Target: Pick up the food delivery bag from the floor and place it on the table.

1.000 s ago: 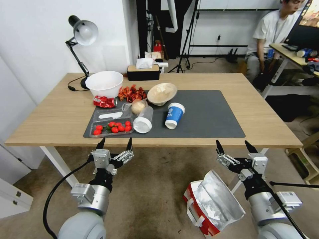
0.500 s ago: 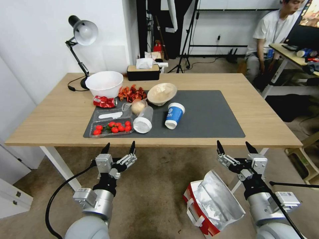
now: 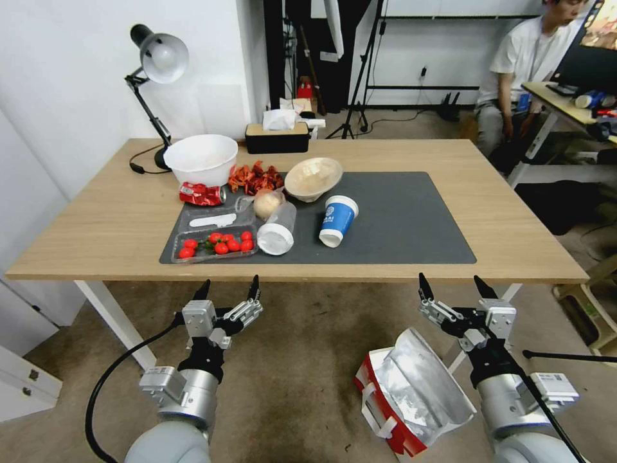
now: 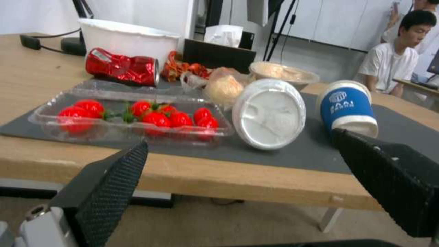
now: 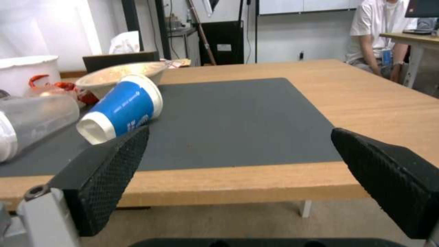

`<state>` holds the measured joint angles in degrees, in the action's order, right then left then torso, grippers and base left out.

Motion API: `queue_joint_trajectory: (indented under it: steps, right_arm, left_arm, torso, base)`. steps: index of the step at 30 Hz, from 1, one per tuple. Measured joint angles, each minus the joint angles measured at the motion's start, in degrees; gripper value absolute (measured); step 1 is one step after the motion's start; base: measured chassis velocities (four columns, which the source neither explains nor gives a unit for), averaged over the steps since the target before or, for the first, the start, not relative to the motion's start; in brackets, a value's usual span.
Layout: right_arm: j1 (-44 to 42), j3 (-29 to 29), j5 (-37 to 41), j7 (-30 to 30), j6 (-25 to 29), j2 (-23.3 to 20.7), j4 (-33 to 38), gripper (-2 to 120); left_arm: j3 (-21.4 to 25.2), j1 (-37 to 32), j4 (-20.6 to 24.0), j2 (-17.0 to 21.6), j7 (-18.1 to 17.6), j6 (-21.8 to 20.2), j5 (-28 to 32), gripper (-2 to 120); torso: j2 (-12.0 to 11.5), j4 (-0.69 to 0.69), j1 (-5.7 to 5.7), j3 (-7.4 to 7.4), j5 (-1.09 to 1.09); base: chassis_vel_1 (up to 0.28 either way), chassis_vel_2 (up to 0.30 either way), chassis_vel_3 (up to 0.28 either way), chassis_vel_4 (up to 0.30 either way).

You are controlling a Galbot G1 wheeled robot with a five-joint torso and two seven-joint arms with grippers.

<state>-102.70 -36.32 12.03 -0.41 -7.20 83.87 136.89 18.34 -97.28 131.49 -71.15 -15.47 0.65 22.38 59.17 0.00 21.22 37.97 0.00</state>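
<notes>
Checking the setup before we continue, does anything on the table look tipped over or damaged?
Yes. The blue paper cup and the clear lidded cup both lie on their sides on the dark grey mat, and the red can beside the white bowl is crushed.

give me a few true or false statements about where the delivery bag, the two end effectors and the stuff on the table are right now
1. The white-and-red foil-lined food delivery bag sits on the brownish-grey stained floor. True.
2. The right end effector is shut on the bag's strap. False: it is open, in front of the table edge, holding nothing.
3. The left end effector is open and empty. True.
4. The blue-and-white paper cup stands upright on bare wood. False: it lies tipped over on the dark grey mat.
5. The light-wood rectangular table carries red cherry tomatoes in a clear plastic tray. True.
</notes>
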Motion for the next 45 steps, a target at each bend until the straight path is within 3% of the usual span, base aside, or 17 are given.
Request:
queue_joint_trajectory:
  steps: [45]
  right_arm:
    - [-0.11,0.74,1.67,-3.44,0.25,0.16,-3.11,100]
  left_arm:
    - [0.97,-0.73,-2.96,0.45,0.81,3.43,-4.19,100]
  torso:
    - [-12.49,0.0,-5.4,-7.12,0.0]
  base:
    - [0.0,0.0,0.0,0.0]
